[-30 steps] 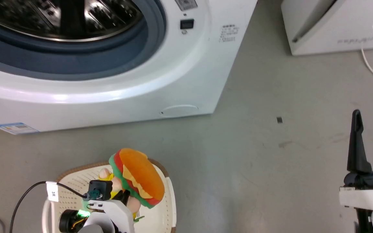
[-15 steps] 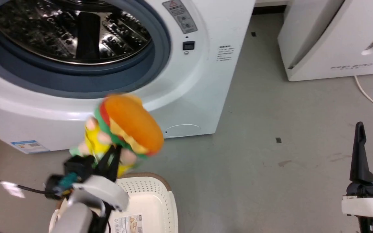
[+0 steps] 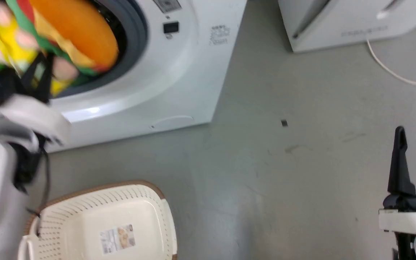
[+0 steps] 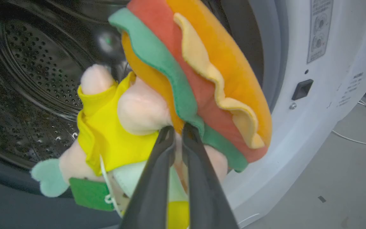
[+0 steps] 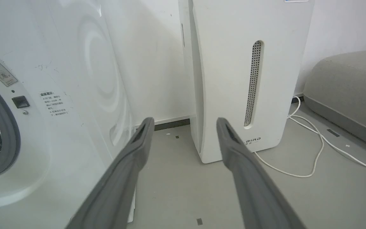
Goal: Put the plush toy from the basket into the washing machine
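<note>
– Orange-bun plush toy (image 4: pixel 202 73), where?
– Pinched by a thin fold in my left gripper (image 4: pixel 178 128), fingers (image 4: pixel 199 178) nearly pressed together, at the washing machine's (image 4: pixel 335 105) mouth, bun by the grey gasket's (image 4: pixel 275 47) right edge. Risk: slips out early, or snags the gasket. Right gripper (image 5: pixel 185 125) spread, idle.

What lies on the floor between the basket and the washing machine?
Bare grey floor: in the head view, nothing rests between the basket and the washing machine.
</note>
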Tool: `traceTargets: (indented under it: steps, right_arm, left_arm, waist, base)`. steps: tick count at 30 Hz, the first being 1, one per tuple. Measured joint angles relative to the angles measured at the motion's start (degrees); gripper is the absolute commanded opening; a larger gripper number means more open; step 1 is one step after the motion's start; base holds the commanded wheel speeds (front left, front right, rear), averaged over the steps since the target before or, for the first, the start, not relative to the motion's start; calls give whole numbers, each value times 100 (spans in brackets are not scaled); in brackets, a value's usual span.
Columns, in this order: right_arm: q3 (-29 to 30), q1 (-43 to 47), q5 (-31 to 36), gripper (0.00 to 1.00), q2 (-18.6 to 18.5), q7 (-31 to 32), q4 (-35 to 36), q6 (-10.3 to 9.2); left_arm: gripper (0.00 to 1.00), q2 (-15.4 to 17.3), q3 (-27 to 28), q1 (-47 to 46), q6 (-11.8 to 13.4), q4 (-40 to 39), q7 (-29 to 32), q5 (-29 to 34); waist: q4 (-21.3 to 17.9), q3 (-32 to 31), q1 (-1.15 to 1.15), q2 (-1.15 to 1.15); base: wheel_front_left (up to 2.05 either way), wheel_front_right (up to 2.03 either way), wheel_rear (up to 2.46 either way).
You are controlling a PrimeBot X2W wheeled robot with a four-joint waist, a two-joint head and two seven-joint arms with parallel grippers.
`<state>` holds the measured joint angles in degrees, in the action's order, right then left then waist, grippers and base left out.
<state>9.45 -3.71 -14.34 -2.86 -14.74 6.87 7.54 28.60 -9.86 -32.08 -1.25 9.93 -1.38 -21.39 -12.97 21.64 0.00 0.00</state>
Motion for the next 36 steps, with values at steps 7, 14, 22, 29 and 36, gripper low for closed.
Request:
traceTargets:
  steps: [7, 14, 22, 29, 36]
  right_arm:
    - [-190, -350, -269, 100, -1, 0, 1, -1]
    - [-333, -620, -504, 100, -1, 0, -26, -1]
    - [-469, -794, -664, 100, -1, 0, -62, -1]
    - [-594, -858, -715, 100, -1, 0, -107, 0]
    - [-634, -893, -743, 100, -1, 0, -123, 0]
  left_arm:
    - [0, 656, -31, -1521, -278, 291, 1101, 83]
    - [0, 1039, -614, -3277, -541, 1159, 1951, 479]
    - [0, 1373, -1288, -4786, -599, 2285, 2922, 639]
    - [0, 1391, -2012, -5248, -600, 2726, 3751, -108]
    - [0, 1570, -2453, -5488, -599, 2843, 4084, -605]
  waist:
    - [-332, 763, 0, 0]
    - [-637, 1526, 1, 0]
    - [-954, 2122, 1, 0]
    - [-1108, 2395, 1, 0]
    - [-1143, 2508, 1, 0]
  base:
    - [0, 0, 0]
    - [0, 0, 0]
    - [0, 0, 0]
    - [0, 0, 0]
    - [0, 0, 0]
